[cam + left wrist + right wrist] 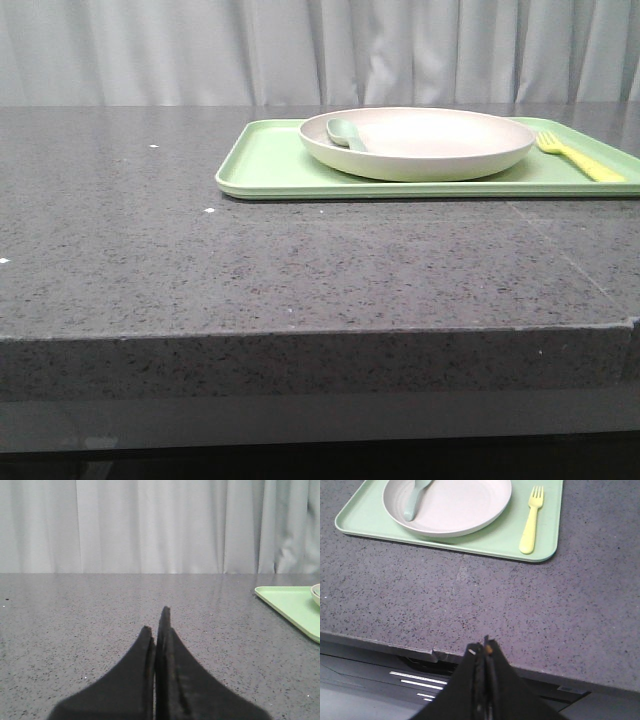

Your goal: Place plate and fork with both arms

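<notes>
Right wrist view: fork (531, 521) lies on tray (470, 545) just beside plate (447, 505), handle toward right gripper (482, 652), which is pinched closed, empty. Left gripper (156, 625) closed too, farther off; right arm's nearer.

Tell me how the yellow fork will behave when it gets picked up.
The fork looks like thin plastic, so probably light and fairly stiff. It lies flat on the smooth tray, so it may slide rather than lift cleanly. Its flat handle shouldn't roll.
</notes>
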`<state>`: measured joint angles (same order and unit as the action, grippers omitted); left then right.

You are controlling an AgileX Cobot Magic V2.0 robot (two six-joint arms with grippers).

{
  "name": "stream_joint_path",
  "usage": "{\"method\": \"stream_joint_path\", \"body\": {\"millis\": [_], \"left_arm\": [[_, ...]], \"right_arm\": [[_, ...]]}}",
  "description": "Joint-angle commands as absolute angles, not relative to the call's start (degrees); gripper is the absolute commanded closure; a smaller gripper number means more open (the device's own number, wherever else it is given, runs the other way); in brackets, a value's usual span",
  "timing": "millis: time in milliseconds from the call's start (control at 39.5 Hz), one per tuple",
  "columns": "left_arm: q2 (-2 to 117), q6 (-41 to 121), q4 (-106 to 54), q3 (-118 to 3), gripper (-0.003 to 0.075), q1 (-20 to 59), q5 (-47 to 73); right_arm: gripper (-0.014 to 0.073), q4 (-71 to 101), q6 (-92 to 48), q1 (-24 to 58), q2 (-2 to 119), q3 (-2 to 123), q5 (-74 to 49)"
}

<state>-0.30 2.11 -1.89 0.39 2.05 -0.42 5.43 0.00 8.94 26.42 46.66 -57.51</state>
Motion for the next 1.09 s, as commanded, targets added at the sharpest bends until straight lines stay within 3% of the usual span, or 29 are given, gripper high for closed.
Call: {"method": "stream_joint_path", "body": {"millis": [0, 684, 836, 1064], "left_arm": [[-1.7, 1.4, -2.0, 0.5, 0.0738, 1.9, -5.4], [-1.7, 1.4, -2.0, 0.5, 0.0738, 1.9, -5.4], [-1.7, 1.4, -2.0, 0.5, 0.0738, 1.9, -5.4], [-1.7, 1.4, -2.0, 0.5, 0.0738, 1.9, -5.4]], "right_arm": [[0.0661, 5.5, -0.3, 8.9, 26.7, 48.0, -53.4], [0.0661, 5.5, -0.3, 8.9, 26.7, 48.0, -53.3], [0.0661, 3.8, -0.3, 7.3, 21.8, 41.3, -48.0], [0.0661, 2.2, -0.3, 1.3, 12.6, 25.1, -28.2]]}}
